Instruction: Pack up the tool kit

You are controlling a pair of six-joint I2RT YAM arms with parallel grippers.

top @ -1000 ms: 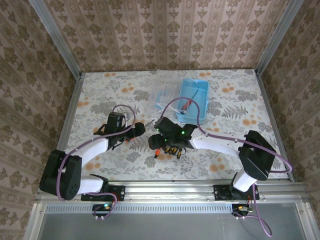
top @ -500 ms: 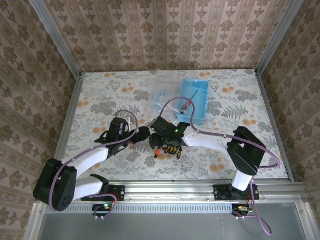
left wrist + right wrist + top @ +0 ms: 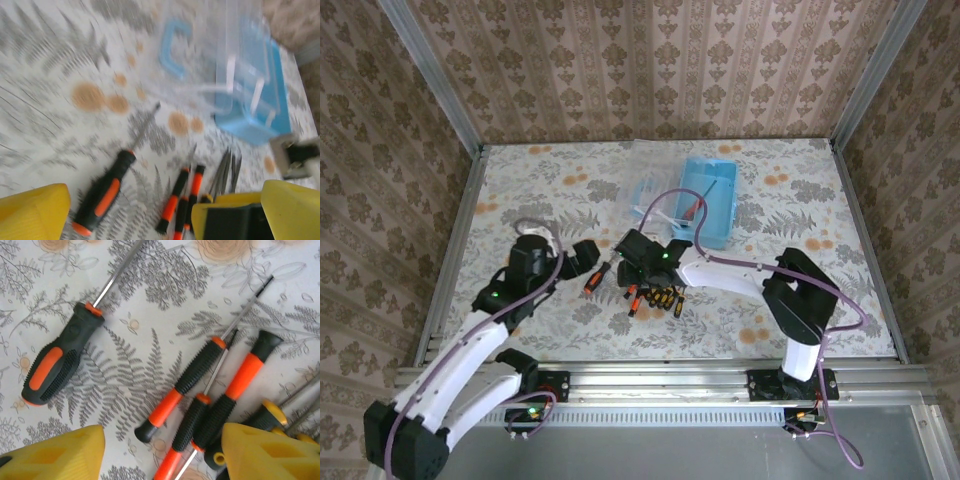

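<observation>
**Clerk:** Item one, the container?

**Checker:** One blue tool case (image 3: 712, 205), at the far side of the worktop (image 3: 800, 300). Its clear lid (image 3: 645, 185) is swung open to the left. Contents, as far as the overhead view tells: one red-handled tool (image 3: 694, 208). The rest of the tray is too small to read.

**Clerk:** Items outstanding?

**Checker:** One large screwdriver (image 3: 57, 360) with a black and orange grip, lying loose on the worktop, well apart from the case. Near it is a cluster of slim screwdrivers (image 3: 200, 390) in the same colours, crossing and touching one another. At the cluster's edge are some yellow-capped pieces (image 3: 272, 412), partly hidden, so the count is uncertain.

**Clerk:** And the hands?

**Checker:** The left hand (image 3: 582, 258) is released, fingers spread wide and carrying nothing, near the large screwdriver's handle. The right hand (image 3: 642, 262) also has its fingers apart and is empty, hovering over the slim cluster.

**Clerk:** Progress entry?

**Checker:** Early, by my reckoning. One piece is boxed at most, the rest lie out on the worktop, and the lid is not yet shut. Left to do: lift each driver, carry it to the case, seat it, then close the lid.
</observation>
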